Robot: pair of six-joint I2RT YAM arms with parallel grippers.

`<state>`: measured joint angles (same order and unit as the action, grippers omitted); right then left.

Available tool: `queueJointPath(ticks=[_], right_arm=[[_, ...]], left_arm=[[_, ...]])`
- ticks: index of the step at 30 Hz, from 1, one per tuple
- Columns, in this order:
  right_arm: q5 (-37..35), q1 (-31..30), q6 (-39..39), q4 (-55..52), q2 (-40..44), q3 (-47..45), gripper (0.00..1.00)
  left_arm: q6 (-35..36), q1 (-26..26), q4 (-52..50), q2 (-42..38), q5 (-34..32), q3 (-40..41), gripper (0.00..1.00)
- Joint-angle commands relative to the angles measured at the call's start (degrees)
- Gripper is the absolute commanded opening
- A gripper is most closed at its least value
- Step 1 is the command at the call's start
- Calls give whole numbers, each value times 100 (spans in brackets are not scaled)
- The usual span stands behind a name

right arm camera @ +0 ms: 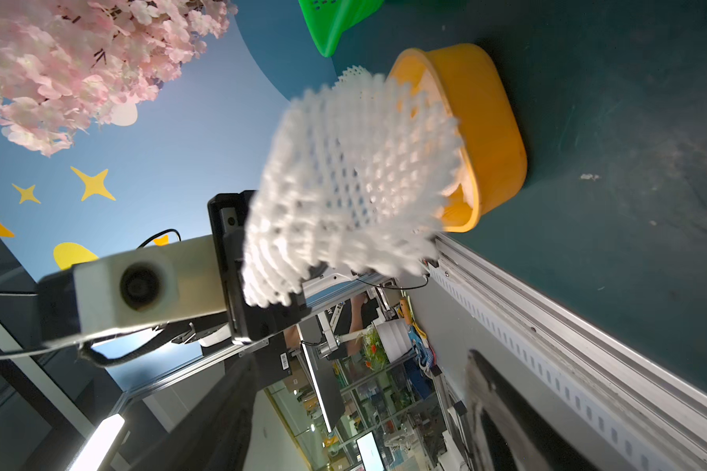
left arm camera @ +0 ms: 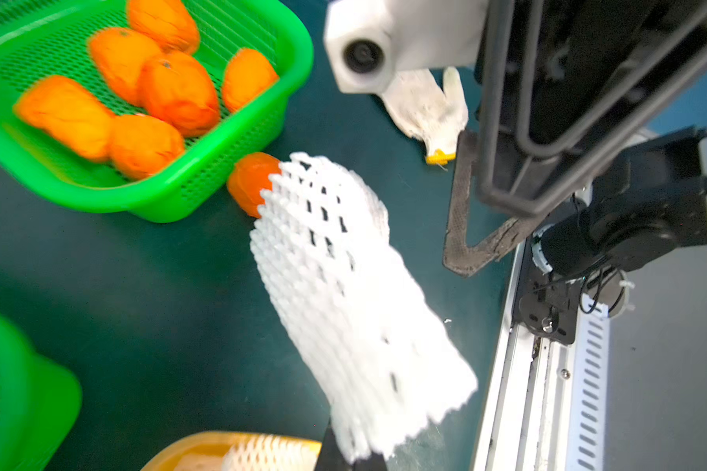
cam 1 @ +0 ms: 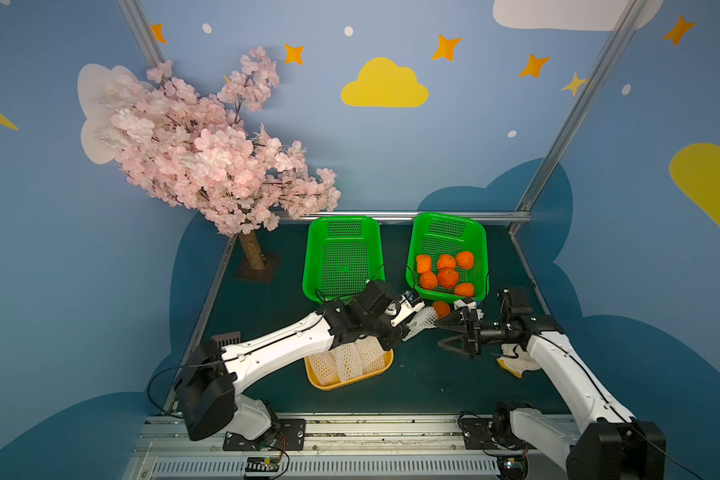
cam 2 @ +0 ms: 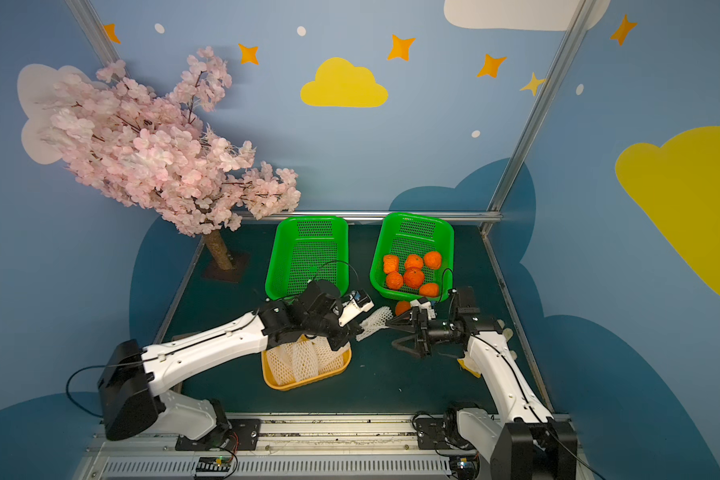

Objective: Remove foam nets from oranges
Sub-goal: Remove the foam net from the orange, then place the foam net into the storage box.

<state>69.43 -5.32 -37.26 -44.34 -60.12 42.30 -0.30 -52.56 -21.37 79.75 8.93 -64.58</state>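
Note:
My left gripper is shut on one end of an empty white foam net, held above the table. A bare orange lies on the mat just behind the net's free end, beside the right green basket. My right gripper faces the net with its jaws wide open and nothing between them. Several bare oranges lie in that basket. Bulging foam nets fill a yellow tray.
The right green basket and an empty left green basket stand at the back. The yellow tray sits under my left arm. A white glove lies under my right arm. A pink blossom tree stands back left.

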Motion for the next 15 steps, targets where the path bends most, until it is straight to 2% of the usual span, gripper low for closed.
queueJointPath(ticks=[1, 4, 7, 11, 15], right_arm=[[-173, 14, 611, -752, 64, 278, 80], [-312, 14, 854, -960, 27, 443, 81], [-409, 4, 968, -1035, -25, 527, 81], [-480, -11, 1139, -1140, -134, 594, 81], [-585, -13, 1240, -1166, -253, 677, 81]], left_arm=[[-635, 178, -595, -786, -275, 232, 3], [-1039, 395, -863, -1538, -227, 479, 2], [-1488, 791, -1256, -2125, 96, 739, 2], [-1924, 1367, -1713, -2602, 648, 1060, 3], [-2220, 2103, -1667, -2811, 1082, 1519, 2]])
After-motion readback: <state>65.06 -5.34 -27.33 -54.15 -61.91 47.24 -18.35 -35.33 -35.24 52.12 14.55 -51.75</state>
